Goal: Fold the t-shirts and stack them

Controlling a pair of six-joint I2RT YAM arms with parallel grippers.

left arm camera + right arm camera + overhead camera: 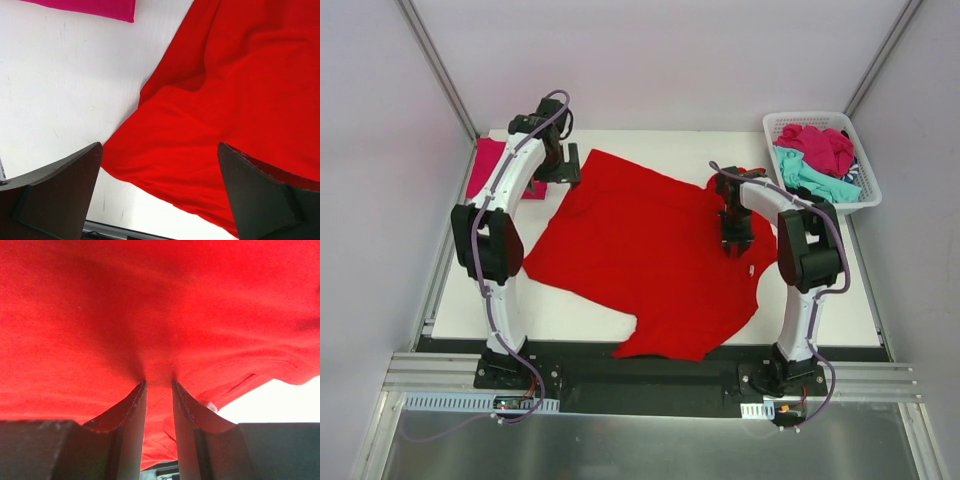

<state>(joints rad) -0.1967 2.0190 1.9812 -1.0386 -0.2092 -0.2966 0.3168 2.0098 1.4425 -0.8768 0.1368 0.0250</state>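
Cloth: the red t-shirt looked soft, light, limp; likely best taken at a hem or corner
Right tool: part open, letting go of it
Left tool: released; empty

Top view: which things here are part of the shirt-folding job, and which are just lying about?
Part of the job: red t-shirt, under the right gripper's parted fingers; left gripper, open above its edge; folded pink t-shirt; magenta t-shirt and teal t-shirt, crumpled in the basket.
Just there: white basket; table.
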